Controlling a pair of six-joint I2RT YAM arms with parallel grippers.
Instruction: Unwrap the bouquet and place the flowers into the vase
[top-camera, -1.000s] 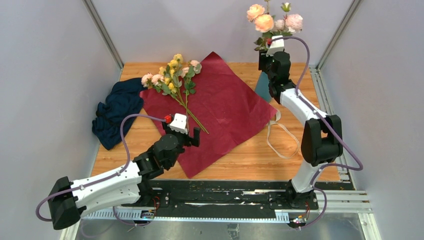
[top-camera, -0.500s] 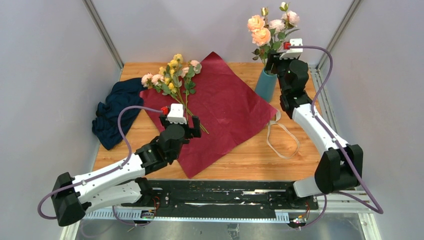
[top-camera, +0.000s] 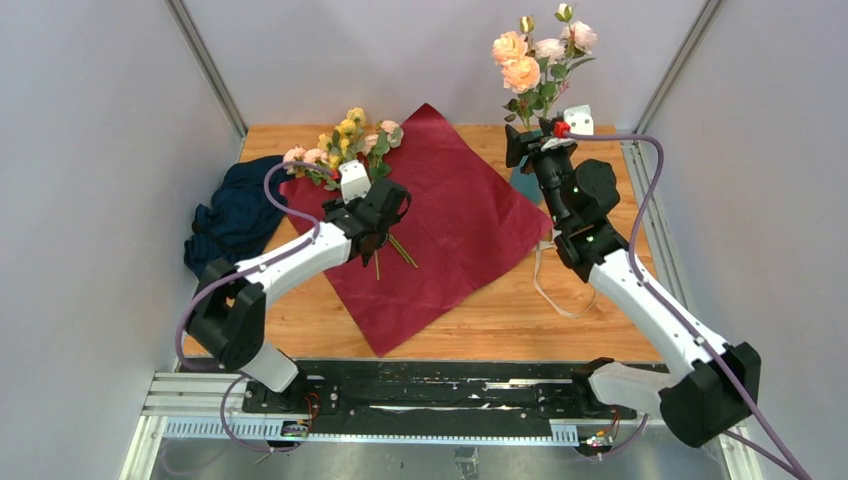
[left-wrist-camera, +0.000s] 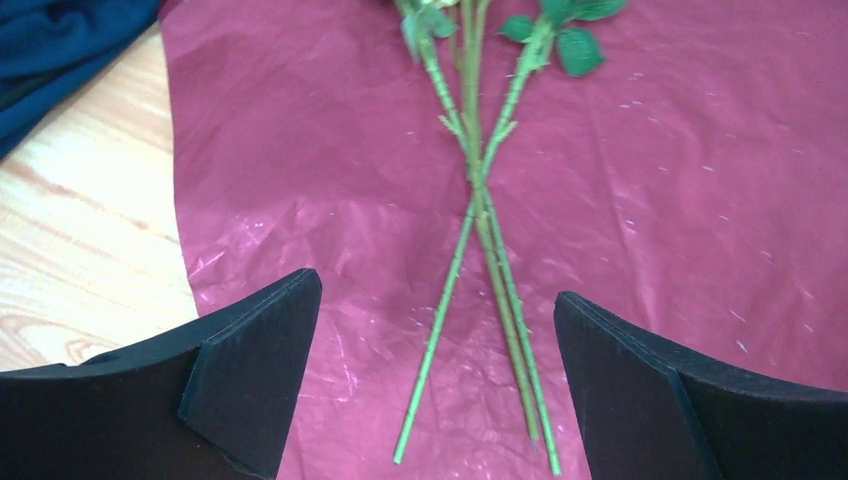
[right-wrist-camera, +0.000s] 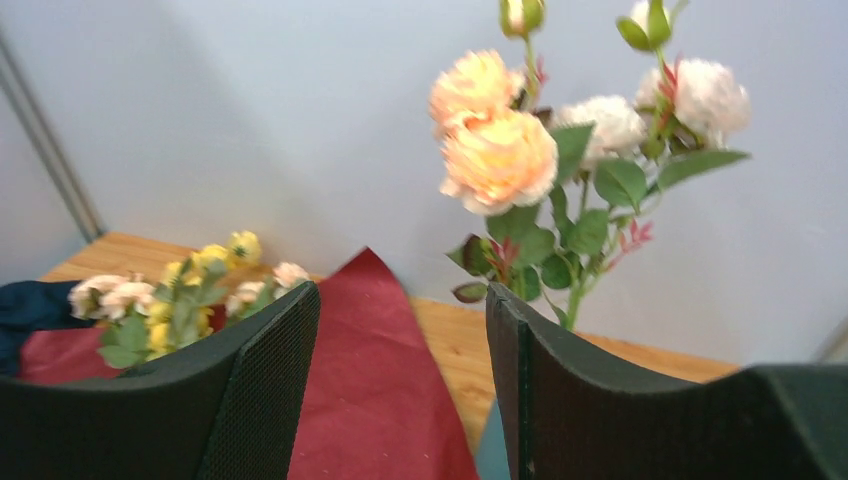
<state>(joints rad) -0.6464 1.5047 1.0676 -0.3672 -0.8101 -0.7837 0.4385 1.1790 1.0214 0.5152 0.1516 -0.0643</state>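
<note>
Left tool (left-wrist-camera: 437, 300) farther forward now, wide astride the flower stems (left-wrist-camera: 478, 180)

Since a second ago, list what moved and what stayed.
The right claw lowered the peach flowers into the vase, let go and drew back, open. The left claw, open, reached forward over the loose stems. Paper, cloth and ribbon stayed put.

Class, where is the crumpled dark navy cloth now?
Top view: the navy cloth lies at the left edge of the wooden table, beside the maroon wrapping paper.
</note>
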